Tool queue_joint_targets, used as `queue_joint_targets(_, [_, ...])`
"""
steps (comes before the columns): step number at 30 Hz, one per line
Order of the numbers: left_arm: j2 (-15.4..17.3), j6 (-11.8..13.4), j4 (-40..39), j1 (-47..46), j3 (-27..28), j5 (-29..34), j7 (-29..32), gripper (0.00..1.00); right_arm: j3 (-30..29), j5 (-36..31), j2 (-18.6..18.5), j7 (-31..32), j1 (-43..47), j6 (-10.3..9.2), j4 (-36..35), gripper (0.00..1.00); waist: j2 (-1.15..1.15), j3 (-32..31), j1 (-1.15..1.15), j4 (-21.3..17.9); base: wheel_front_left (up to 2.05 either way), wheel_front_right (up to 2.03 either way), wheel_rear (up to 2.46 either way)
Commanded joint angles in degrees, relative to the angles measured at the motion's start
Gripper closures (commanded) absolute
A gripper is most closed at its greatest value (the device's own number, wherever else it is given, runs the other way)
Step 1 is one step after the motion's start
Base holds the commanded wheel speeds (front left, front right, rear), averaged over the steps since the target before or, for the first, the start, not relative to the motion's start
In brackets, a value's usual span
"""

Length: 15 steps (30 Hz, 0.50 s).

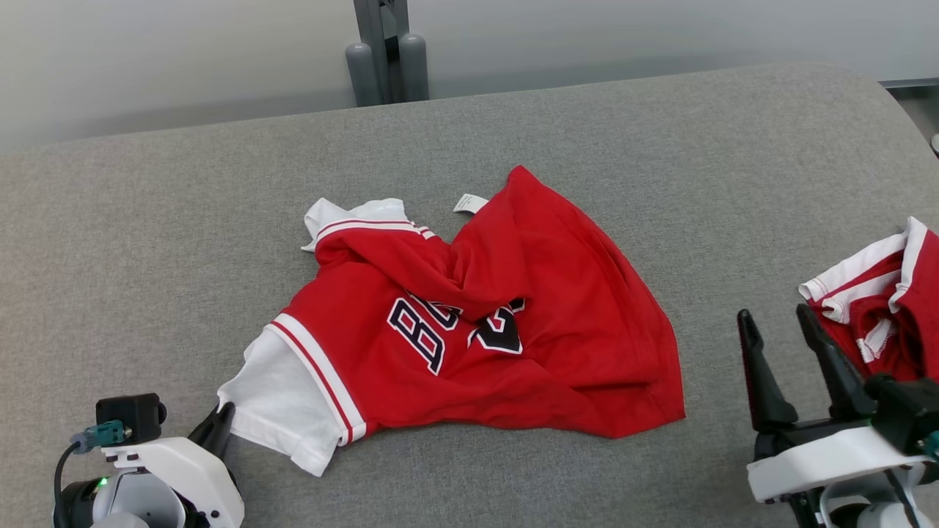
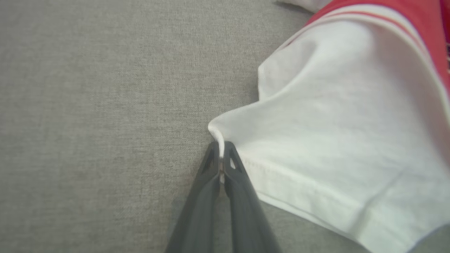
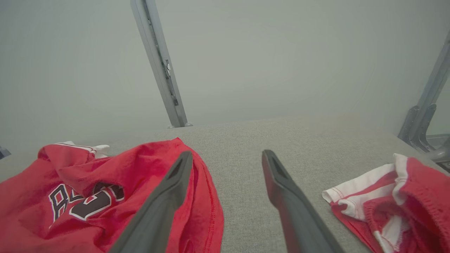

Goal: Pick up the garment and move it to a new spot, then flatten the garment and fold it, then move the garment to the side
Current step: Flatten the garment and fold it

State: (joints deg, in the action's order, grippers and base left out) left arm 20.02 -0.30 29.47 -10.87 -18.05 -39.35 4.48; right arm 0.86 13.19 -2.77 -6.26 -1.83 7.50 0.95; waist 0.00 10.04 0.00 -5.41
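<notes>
Left hand (image 2: 220,149) clamps the white sleeve (image 2: 334,123) of the red garment (image 1: 557,293); right hand (image 1: 774,314), fingers apart, hovers near a second garment. Crumpled dark lettering (image 1: 422,334) shows "B" and parts of other characters.

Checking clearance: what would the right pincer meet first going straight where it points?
Likely nothing soon: the open right pincer points over bare gray surface, between the red jersey and the second garment; depth unclear.

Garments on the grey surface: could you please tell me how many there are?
2. A red jersey lies crumpled mid-surface, its white sleeve pinched by the left gripper; a red-and-white garment lies at the right, partly out of frame.
</notes>
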Motion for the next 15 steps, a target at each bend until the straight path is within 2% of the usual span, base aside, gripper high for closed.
queue_joint_targets(1, [-0.26, -0.09, 0.68, -0.3, -0.44, 0.52, -0.28, 1.0, -0.97, -0.09, -0.28, -0.45, -0.59, -0.02, -0.53, 0.0, 0.0, -0.09, 0.0, -0.06, 0.0, 0.0, 0.0])
queue_joint_targets(9, [-0.56, 0.32, -0.33, -0.21, -0.67, 0.41, -1.4, 1.0, -6.69, -2.96, -0.25, 3.59, 2.45, -0.02, -2.33, 0.0, 0.0, -0.46, 0.0, 0.52, 0.0, 0.0, 0.0])
queue_joint_targets(15, [-0.5, 0.75, -0.43, -0.45, -0.76, 0.12, -1.32, 1.0, -4.57, -2.25, -0.23, 6.73, 6.02, -0.02, -0.49, 0.0, 0.0, 0.11, 0.0, 0.56, 0.0, 0.0, 0.0])
